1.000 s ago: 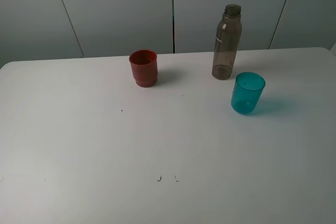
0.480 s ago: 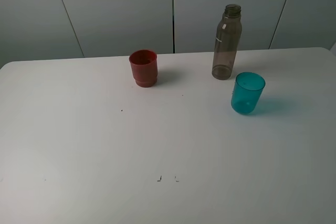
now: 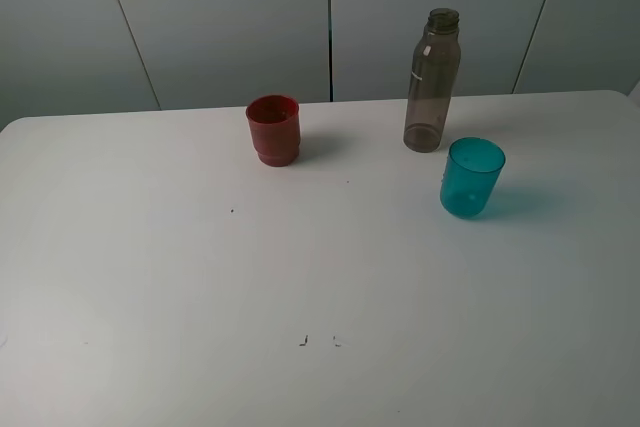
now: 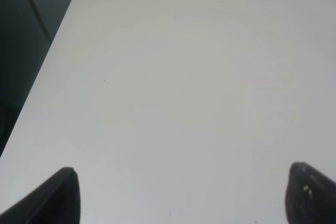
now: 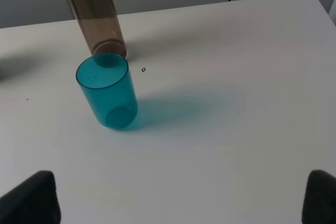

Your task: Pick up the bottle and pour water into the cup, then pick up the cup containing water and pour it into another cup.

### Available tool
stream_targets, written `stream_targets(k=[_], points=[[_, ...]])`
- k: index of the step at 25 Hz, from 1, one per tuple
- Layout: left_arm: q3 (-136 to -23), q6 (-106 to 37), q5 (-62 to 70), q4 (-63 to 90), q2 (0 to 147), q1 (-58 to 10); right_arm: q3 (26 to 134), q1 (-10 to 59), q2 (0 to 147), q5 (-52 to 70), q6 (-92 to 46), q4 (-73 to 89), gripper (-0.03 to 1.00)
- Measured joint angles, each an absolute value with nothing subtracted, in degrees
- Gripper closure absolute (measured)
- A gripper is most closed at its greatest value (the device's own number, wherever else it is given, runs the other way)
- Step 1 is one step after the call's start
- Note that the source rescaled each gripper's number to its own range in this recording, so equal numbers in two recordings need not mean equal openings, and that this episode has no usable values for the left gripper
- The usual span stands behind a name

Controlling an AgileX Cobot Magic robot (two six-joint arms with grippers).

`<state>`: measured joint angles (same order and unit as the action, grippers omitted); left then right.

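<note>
Nothing is gripped yet; the task stands at its first step. The bottle (image 3: 433,80) stands upright at far right, just behind the teal cup (image 3: 471,177), the red cup (image 3: 273,129) well left. Both the left gripper (image 4: 181,195) and right gripper (image 5: 181,195) have jaws spread wide and empty; the right one next needs to reach past the cup and close on the bottle.

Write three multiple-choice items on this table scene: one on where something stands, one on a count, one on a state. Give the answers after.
1. Where is the teal cup relative to the bottle?
A. Nearer the camera, slightly to its right
B. Behind it
C. Far to its left, beyond the red cup

2. How many cups stand on the table?
A. One
B. Two
C. Three

3. How is the bottle standing?
A. On its side
B. Upright, held by nothing
C. Tilted in a gripper

Answers: 1 A, the high view shows it in front and rightward. 2 B, the teal cup and the red cup. 3 B, it stands alone, no gripper near.
</note>
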<state>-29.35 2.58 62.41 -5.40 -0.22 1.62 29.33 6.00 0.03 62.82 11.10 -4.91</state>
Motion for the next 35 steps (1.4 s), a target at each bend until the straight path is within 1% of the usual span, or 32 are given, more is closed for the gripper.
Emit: stream_targets(k=[35], points=[[-29.4,2.6,62.4,-5.4,-0.2,1.6,29.3,5.9,0.0,62.8,10.9,-4.0,-0.03]])
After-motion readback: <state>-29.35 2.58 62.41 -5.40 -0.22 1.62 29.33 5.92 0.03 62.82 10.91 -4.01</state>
